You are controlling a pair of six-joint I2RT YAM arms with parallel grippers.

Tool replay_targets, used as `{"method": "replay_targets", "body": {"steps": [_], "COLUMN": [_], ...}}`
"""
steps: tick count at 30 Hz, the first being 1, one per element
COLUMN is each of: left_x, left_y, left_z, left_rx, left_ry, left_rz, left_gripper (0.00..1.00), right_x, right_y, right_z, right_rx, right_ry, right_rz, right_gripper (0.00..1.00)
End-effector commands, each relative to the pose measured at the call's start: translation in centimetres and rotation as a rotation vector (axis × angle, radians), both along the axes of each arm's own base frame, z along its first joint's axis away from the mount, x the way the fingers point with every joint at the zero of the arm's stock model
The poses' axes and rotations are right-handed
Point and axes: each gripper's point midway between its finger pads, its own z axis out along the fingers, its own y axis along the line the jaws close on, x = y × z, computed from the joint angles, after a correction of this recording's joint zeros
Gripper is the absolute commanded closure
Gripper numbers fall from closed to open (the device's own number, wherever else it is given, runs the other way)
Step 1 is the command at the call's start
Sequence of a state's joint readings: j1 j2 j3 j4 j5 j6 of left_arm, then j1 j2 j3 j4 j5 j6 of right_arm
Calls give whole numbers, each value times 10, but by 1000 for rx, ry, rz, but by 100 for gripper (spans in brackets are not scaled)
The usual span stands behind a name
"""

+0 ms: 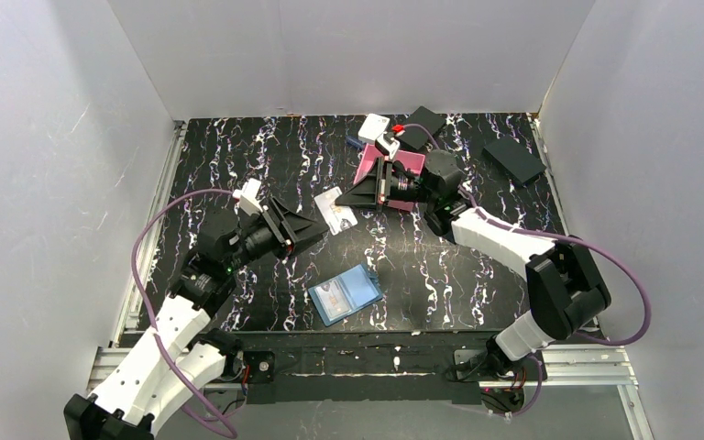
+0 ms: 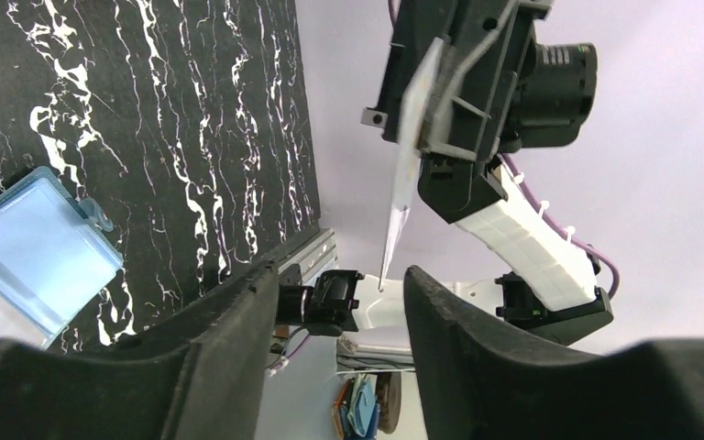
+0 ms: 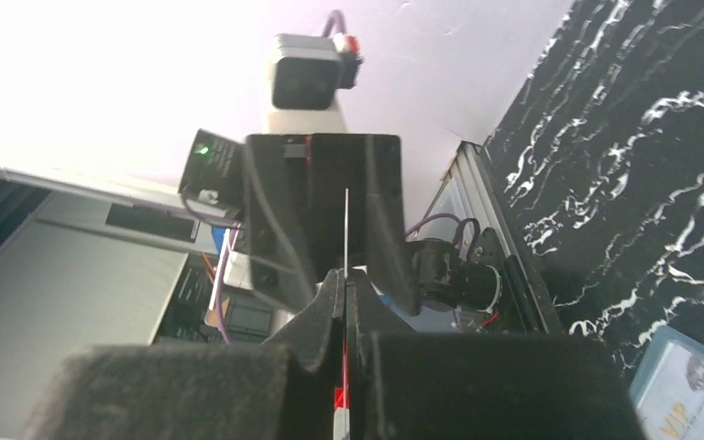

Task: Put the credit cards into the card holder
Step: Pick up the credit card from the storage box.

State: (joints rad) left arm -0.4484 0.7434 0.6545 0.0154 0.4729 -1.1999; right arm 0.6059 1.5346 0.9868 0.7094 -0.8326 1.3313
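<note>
The card holder [image 1: 357, 288] is a blue wallet lying open at the front middle of the mat, with a pale card [image 1: 331, 296] on its left half. It also shows in the left wrist view [image 2: 32, 247] and the right wrist view [image 3: 697, 390]. My right gripper [image 1: 341, 197] is shut on a pale credit card [image 1: 335, 213] and holds it above the mat. The card shows edge-on in the right wrist view [image 3: 346, 229] and the left wrist view [image 2: 401, 183]. My left gripper [image 1: 323, 229] is open and empty, facing the card's free end, its fingers [image 2: 238, 312] apart.
A pink tray [image 1: 410, 163] lies behind the right gripper. A white box [image 1: 373, 126] and two black boxes [image 1: 424, 120] [image 1: 513, 159] sit at the back right. White walls enclose the mat; a metal rail [image 1: 151, 238] runs along its left edge.
</note>
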Motion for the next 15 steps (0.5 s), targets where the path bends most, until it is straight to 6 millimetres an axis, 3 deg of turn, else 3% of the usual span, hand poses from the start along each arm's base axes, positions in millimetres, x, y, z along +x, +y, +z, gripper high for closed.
{"method": "replay_targets", "body": {"steps": [1, 3, 15], "left_x": [1, 1, 2], "left_y": [4, 4, 4], "left_z": [8, 11, 19], "left_rx": [-29, -33, -52], "left_ry": [-25, -33, -47], "left_rz": [35, 38, 41], "left_gripper": [56, 62, 77], "right_x": [-13, -15, -26], "right_y": [-1, 2, 18], "right_z": [30, 29, 19], "right_rx": [119, 129, 137], "right_ry": [-56, -47, -25], "right_rz": [-6, 2, 7], "right_gripper": [99, 99, 99]}}
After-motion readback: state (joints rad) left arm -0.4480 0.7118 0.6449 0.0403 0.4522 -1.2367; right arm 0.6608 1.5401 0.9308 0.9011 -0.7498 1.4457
